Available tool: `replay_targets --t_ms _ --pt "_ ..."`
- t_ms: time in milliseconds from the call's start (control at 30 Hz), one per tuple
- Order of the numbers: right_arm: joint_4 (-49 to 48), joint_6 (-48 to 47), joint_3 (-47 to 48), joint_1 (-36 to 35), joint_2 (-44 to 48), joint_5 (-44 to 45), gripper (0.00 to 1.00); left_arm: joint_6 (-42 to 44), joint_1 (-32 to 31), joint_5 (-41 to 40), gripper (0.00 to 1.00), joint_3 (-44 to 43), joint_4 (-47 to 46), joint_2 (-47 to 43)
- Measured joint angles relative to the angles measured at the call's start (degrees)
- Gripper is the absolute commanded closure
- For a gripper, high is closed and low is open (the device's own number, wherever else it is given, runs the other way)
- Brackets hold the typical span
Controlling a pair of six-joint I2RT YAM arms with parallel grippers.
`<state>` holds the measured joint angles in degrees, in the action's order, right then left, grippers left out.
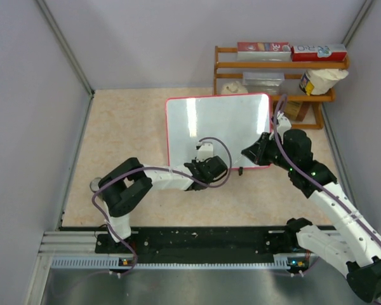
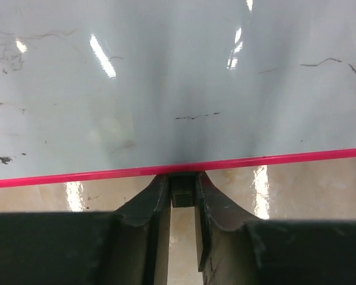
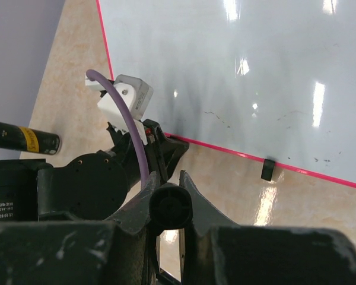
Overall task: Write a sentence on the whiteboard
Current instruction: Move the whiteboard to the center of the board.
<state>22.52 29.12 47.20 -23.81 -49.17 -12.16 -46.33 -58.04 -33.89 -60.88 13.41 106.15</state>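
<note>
My right gripper [image 3: 171, 179] is clenched on a black marker [image 3: 171, 206], seen end-on, at the near right corner of the whiteboard [image 1: 219, 127]. My left gripper [image 2: 182, 179] meets the board's near red frame [image 2: 285, 158], jaws narrowly apart about a small dark block [image 2: 182, 195]; whether they pinch it I cannot tell. The board lies on the beige table [image 1: 127, 127], bearing faint smudges [image 2: 196, 116].

Large pale letters are printed on the long red carton [image 1: 319, 52] lying on the wooden rack [image 1: 225, 63]; "RIO" seems to be spelled, though not surely. The print on the red-and-white carton [image 1: 263, 47] beside it is too small to be read. On the large glossy red-framed whiteboard [image 1: 222, 124] only faint black marker traces are seen, none legible. The lettering on the yellow-banded black cylinder [image 3: 24, 138] is blurred.
</note>
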Motion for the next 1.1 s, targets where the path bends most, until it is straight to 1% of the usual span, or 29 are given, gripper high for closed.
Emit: replay_targets --t_ms 33,67,100,367,600,833,1100 --pt "0.0 0.0 -0.02 0.0 0.0 0.0 1.0 -0.09 0.04 0.07 0.92 0.46 -0.35 -0.26" --pt "-0.09 0.0 -0.13 0.0 0.0 0.02 1.0 -0.17 0.04 0.02 0.97 0.76 -0.81 -0.42" --pt "-0.2 0.0 -0.33 0.0 0.02 0.0 1.0 -0.26 0.04 -0.07 1.0 1.07 -1.18 -0.55" --pt "-0.11 0.0 -0.7 0.0 0.04 0.07 1.0 -0.15 -0.09 0.35 1.0 3.78 -3.34 -2.36" --pt "-0.11 -0.02 -0.7 0.0 0.04 0.13 1.0 -1.55 -2.62 0.22 1.0 6.99 -0.76 -5.68" --pt "-0.11 -0.11 -0.7 0.0 0.04 0.37 1.0 -8.31 -8.61 -1.53 1.0 7.1 5.55 -6.69" --pt "-0.11 -0.15 -0.7 0.0 0.04 0.55 1.0 -16.37 -18.97 -3.26 0.99 6.69 12.61 -7.26"
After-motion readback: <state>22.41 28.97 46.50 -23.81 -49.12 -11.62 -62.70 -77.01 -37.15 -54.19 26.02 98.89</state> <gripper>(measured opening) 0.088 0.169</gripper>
